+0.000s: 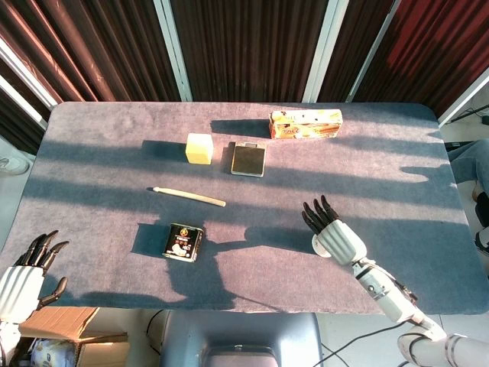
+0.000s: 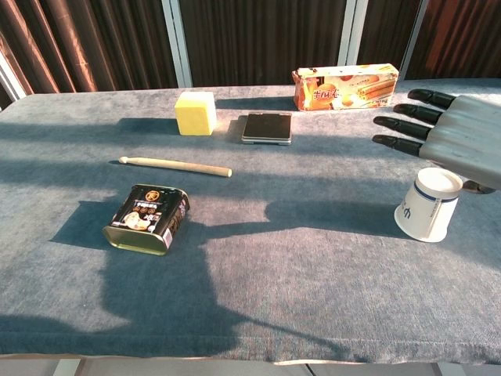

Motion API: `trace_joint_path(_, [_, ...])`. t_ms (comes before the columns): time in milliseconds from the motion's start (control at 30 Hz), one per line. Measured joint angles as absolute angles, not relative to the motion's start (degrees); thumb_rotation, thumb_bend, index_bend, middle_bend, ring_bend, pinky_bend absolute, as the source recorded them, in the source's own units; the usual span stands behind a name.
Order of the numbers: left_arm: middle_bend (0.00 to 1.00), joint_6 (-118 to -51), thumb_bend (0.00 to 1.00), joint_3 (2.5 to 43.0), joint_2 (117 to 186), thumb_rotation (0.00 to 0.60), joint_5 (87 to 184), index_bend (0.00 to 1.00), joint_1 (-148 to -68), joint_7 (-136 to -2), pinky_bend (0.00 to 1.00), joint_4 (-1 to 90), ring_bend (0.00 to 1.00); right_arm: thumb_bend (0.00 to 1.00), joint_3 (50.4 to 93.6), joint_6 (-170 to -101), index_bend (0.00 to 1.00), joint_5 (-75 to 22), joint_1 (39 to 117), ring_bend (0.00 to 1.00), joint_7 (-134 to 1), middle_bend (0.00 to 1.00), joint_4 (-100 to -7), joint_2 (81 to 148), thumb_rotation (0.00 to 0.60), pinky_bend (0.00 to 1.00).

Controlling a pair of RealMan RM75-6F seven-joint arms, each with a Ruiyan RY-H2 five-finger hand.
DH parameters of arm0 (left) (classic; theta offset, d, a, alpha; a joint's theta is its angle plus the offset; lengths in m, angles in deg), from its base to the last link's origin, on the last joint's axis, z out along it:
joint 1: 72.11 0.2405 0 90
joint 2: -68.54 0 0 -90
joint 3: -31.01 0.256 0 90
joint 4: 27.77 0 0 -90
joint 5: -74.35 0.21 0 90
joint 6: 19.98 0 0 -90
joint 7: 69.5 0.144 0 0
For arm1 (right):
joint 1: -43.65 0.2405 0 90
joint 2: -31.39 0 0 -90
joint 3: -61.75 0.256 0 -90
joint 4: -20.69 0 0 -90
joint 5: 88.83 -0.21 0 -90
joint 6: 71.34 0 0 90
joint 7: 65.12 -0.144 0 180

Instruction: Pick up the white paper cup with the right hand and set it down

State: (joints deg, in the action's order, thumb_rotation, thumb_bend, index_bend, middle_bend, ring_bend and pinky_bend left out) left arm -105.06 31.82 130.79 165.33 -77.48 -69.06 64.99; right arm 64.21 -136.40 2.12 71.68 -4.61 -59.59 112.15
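Note:
The white paper cup [image 2: 427, 205] with a blue rim band stands upside down on the grey table at the right in the chest view. My right hand [image 2: 446, 137] hovers just above and behind it with its fingers spread straight and nothing in it. From the head camera the right hand [image 1: 330, 229] covers only part of the cup, which stays visible there. My left hand [image 1: 23, 279] hangs beyond the table's near left corner, fingers apart and empty.
A tin can [image 2: 147, 218] lies at the near left, with a wooden stick [image 2: 175, 166] behind it. Further back are a yellow block [image 2: 196, 112], a dark flat device [image 2: 267, 128] and a biscuit box [image 2: 345, 86].

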Motion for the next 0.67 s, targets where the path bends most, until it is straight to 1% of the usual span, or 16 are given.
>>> trace_joint_path(133, [0.04, -105.2, 0.38, 31.8, 130.8, 0.6, 165.2, 0.19, -77.4, -68.9, 0.3, 65.1, 0.03, 0.3, 65.1, -135.8, 0.06, -1.7, 70.0, 0.09, -15.7, 0.05, -73.3, 106.0, 0.6, 0.17])
trace_joint_path(200, [0.04, -105.1, 0.38, 31.8, 130.9, 0.6, 165.2, 0.19, -77.4, -68.7, 0.3, 65.1, 0.03, 0.29, 65.1, -136.1, 0.08, -1.4, 69.3, 0.09, -22.7, 0.06, -76.5, 103.9, 0.6, 0.16])
trace_joint_path(267, [0.04, -104.9, 0.39, 31.8, 130.9, 0.6, 165.1, 0.19, -77.4, -68.5, 0.3, 65.1, 0.03, 0.3, 65.1, -137.5, 0.08, 0.0, 68.3, 0.09, -31.5, 0.06, -77.7, 102.1, 0.6, 0.16])
trace_joint_path(367, [0.04, -104.8, 0.38, 31.8, 131.0, 0.6, 165.1, 0.19, -77.5, -68.2, 0.3, 65.2, 0.03, 0.31, 65.1, -141.9, 0.1, 2.6, 66.3, 0.09, -42.6, 0.08, -74.9, 100.9, 0.6, 0.16])
trace_joint_path(433, [0.04, -104.8, 0.38, 31.8, 131.0, 0.6, 165.1, 0.19, -77.5, -68.1, 0.3, 65.2, 0.03, 0.32, 65.1, -145.9, 0.1, 3.9, 64.7, 0.09, -47.6, 0.08, -71.0, 101.2, 0.6, 0.16])
trace_joint_path(567, [0.04, -104.6, 0.38, 31.7, 131.1, 0.6, 164.9, 0.19, -77.6, -68.0, 0.3, 65.2, 0.03, 0.32, 65.4, -153.0, 0.1, 5.6, 62.1, 0.09, -54.1, 0.08, -62.9, 103.9, 0.6, 0.16])
trace_joint_path(667, [0.04, -104.5, 0.38, 31.6, 131.2, 0.6, 164.9, 0.19, -77.7, -68.1, 0.3, 65.1, 0.03, 0.32, 65.5, -156.1, 0.11, 6.4, 60.5, 0.09, -56.9, 0.08, -58.6, 106.7, 0.6, 0.16])
